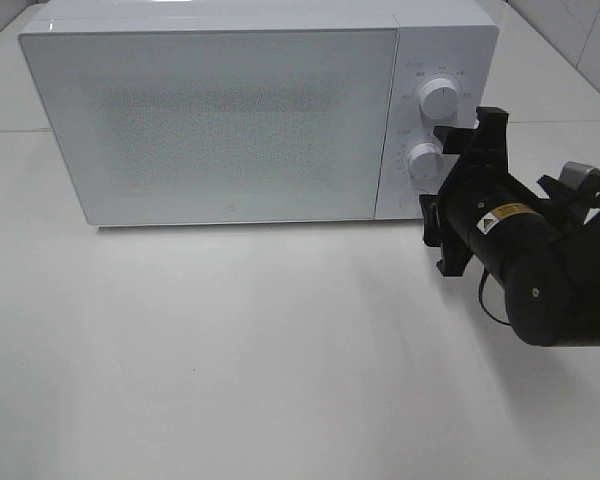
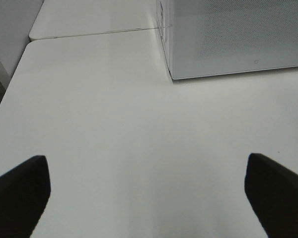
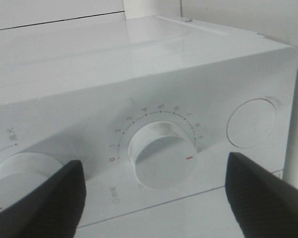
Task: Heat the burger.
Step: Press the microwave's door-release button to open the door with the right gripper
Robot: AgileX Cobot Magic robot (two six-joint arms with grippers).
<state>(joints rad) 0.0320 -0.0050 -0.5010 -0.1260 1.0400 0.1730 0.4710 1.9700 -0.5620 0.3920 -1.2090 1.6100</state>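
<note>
The burger shows in none of the views, and whether it sits behind the microwave's shut door I cannot tell. The white surface (image 1: pixel 230 350) carries the white microwave (image 1: pixel 230 110), its speckled door (image 1: pixel 220 120) closed flush. The right arm (image 1: pixel 550 260) reaches in at the control panel. The right pincer (image 3: pixel 156 173) is spread wide, one black finger (image 3: pixel 54 198) on each side of the lower numbered dial (image 3: pixel 161 156), neither touching it. The left pincer (image 2: pixel 149 193) hangs over the surface near the microwave's front corner, likewise spread and pinching nothing. Higher on the panel sits the upper dial (image 1: pixel 439 97); lower down, a round button (image 3: pixel 252 123).
</note>
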